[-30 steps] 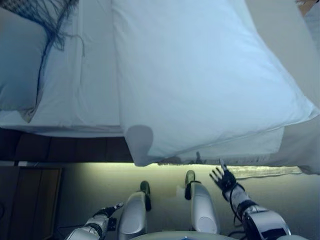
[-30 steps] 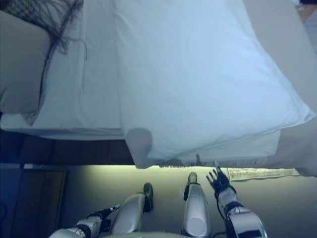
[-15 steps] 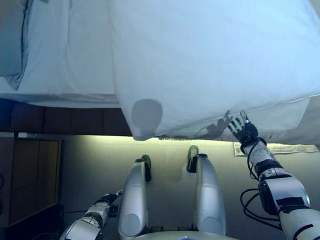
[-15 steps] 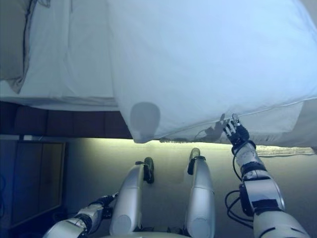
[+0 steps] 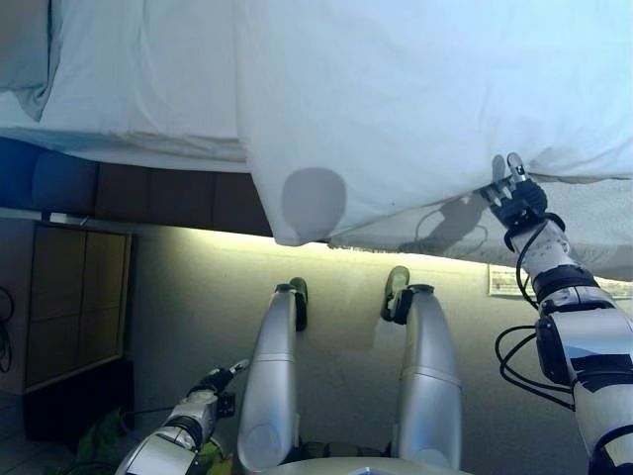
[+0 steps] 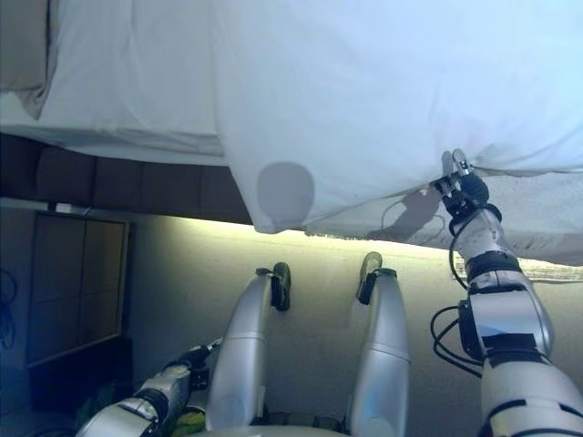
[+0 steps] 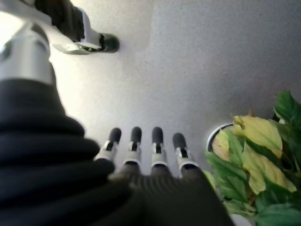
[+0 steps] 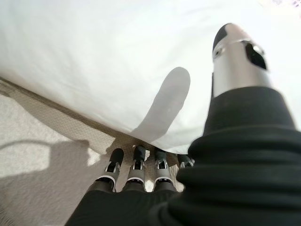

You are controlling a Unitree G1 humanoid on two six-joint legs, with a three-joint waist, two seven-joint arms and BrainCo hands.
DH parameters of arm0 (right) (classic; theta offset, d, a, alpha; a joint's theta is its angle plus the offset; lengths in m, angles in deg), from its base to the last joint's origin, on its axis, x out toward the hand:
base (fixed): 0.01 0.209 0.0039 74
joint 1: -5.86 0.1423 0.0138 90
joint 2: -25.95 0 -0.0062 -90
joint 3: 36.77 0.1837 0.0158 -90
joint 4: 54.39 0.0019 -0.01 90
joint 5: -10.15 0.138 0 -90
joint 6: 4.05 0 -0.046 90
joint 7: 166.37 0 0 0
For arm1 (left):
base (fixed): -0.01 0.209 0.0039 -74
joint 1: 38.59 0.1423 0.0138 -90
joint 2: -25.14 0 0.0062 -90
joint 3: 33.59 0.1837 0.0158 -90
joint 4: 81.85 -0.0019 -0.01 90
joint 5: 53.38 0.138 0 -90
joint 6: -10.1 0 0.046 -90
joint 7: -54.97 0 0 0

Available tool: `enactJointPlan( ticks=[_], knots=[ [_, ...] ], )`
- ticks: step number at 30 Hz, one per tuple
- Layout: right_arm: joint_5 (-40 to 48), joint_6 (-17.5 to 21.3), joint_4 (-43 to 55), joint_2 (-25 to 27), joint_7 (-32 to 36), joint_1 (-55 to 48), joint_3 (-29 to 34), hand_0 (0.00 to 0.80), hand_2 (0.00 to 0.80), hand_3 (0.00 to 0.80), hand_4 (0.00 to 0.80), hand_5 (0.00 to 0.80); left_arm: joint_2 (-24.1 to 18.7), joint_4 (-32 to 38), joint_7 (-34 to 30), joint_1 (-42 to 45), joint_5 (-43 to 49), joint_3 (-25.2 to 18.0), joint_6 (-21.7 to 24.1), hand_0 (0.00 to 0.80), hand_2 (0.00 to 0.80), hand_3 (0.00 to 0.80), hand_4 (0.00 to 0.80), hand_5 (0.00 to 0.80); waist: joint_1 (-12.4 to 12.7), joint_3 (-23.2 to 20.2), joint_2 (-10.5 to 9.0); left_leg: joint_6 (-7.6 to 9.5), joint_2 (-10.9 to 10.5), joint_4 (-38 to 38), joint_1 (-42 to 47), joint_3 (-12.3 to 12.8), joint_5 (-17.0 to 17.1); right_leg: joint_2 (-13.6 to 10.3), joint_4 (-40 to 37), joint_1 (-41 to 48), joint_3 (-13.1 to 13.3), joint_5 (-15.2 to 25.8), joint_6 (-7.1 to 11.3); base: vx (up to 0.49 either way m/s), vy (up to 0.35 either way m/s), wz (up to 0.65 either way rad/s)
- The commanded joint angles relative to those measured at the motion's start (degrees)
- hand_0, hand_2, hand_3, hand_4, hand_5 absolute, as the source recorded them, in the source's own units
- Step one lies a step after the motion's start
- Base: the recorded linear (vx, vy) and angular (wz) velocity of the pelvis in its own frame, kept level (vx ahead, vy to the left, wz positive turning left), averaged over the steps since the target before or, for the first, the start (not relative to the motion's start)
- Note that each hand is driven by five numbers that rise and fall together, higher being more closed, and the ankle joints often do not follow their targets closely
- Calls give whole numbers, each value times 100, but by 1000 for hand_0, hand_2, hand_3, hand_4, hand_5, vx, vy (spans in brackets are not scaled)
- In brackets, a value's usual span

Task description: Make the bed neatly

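Note:
A white duvet (image 5: 415, 99) lies on the bed and hangs over its near edge, with a rounded corner (image 5: 302, 213) drooping lowest. My right hand (image 5: 514, 196) is raised to the duvet's hanging edge on the right. In the right wrist view its fingers (image 8: 136, 162) are straight and point under the duvet's edge (image 8: 94, 70), against a beige textured cloth (image 8: 42, 141); the thumb (image 8: 235, 52) stands apart above the duvet. My left hand (image 5: 213, 381) hangs low by my left side, open and empty over the floor (image 7: 197, 70).
A white sheet (image 5: 148, 79) covers the bed's left part, with a pillow (image 5: 20, 49) at the far left. The dark bed base (image 5: 148, 193) shows below it. A wooden cabinet (image 5: 79, 297) stands on the left. A leafy potted plant (image 7: 254, 160) is beside my left hand.
My right hand has moved to the duvet's hanging edge. The camera has shifted, so the bed sits higher in view. The left hand stays low.

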Motion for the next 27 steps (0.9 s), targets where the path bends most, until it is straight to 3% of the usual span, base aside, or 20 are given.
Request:
enactJointPlan(
  ticks=[1,7,8,9,19,27],
  knots=[
    [-279,237,742,150,367,214,-228,0,0,0,0,0,-315,-61,-64,514,24,108,-1,0,0,0,0,0,57,-250,-63,611,-123,197,-53,141,-99,-66,-147,459,210,-84,33,7,6,-4],
    [-556,210,975,218,653,254,-344,0,0,0,0,0,-339,-42,-144,679,132,81,58,0,0,0,0,0,80,-305,-117,601,-85,126,221,150,117,-101,-223,761,72,-56,-19,33,7,-1],
    [-588,234,1000,220,660,256,-337,577,577,577,577,577,-347,-43,-154,692,132,80,67,0,0,0,0,0,80,-301,-121,597,-85,124,246,145,142,-104,-222,783,62,-55,-22,0,0,0],
    [-608,303,1044,226,707,257,-328,800,800,800,800,800,-359,-47,-182,711,155,74,78,0,0,0,0,0,83,-303,-129,590,-86,123,278,139,180,-108,-218,811,47,-55,-25,11,7,-5],
    [-806,-59,941,100,944,-145,-268,800,800,800,800,800,-359,-191,-185,820,279,-4,354,0,0,0,0,0,92,-439,-287,450,-75,-574,1142,106,667,-60,-859,1701,-53,9,-23,8,12,-7],
    [-664,-497,640,-342,1275,-478,-227,800,800,800,800,800,-386,-236,-138,734,330,-82,792,0,0,0,0,0,126,-793,-446,212,46,-2200,2463,269,1069,-89,-2325,3042,-243,293,209,93,12,4]
  ],
)
